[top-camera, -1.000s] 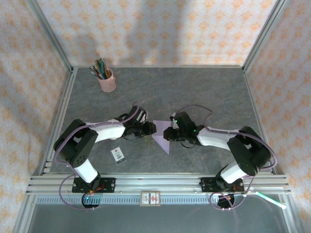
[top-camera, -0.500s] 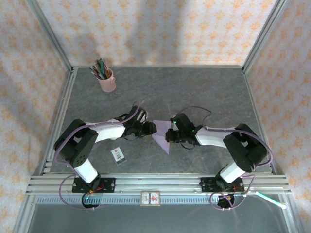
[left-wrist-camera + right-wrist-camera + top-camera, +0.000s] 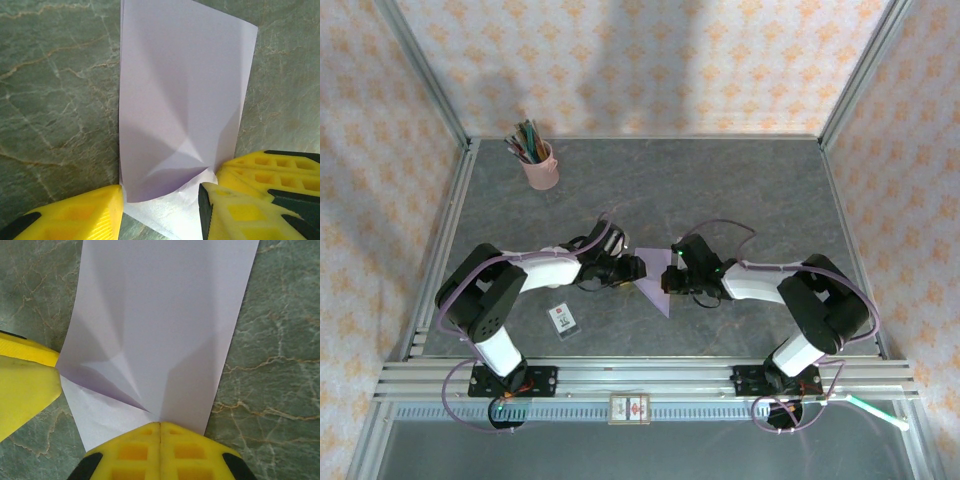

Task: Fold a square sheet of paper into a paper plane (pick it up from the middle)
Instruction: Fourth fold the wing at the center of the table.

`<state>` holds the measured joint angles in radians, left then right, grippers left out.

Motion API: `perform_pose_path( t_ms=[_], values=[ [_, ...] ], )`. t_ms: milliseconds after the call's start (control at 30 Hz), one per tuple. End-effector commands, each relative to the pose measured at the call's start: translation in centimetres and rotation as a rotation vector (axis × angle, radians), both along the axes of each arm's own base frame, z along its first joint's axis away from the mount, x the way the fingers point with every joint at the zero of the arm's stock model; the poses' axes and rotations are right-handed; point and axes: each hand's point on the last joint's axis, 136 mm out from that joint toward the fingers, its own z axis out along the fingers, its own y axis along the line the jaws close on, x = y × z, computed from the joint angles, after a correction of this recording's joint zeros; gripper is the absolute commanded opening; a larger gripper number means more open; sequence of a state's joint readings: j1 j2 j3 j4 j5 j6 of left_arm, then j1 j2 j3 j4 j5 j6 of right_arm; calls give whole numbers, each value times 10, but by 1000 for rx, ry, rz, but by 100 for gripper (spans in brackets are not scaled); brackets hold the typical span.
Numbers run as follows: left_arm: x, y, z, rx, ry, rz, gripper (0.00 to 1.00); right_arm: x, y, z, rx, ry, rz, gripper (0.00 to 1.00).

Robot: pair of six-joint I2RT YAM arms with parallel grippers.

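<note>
Paper plane [image 3: 653,275] reads triangular overhead, creased close-up.

Overhead plus wrist close-ups of paper [image 3: 180,90]

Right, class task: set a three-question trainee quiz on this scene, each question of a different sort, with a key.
1. True or false: the left pincer is shut on the paper.
2. What stands far left at the back in the top view? A) a pink cup B) a bowl C) a bottle
3. Fill in: in the top view the card lies on the paper's ___ side.

Key:
1. False. Its jaws stand open either side of the paper's end; the right pincer is the one shut on the paper.
2. A
3. left
</note>
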<state>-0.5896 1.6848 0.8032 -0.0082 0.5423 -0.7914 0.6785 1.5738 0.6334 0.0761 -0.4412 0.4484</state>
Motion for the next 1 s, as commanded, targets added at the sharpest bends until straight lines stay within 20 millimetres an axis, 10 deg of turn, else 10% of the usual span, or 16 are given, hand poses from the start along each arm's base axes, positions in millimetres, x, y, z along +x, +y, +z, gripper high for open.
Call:
perform_pose_path(
  t_ms=[0,967],
  values=[
    [2,-7,0,-32,5,7,46,-7,-19,-21,-86,32,-26,1],
    [-1,-14,-1,-62,-11,-42,15,0,-14,-13,-88,8,-3,9]
  ],
)
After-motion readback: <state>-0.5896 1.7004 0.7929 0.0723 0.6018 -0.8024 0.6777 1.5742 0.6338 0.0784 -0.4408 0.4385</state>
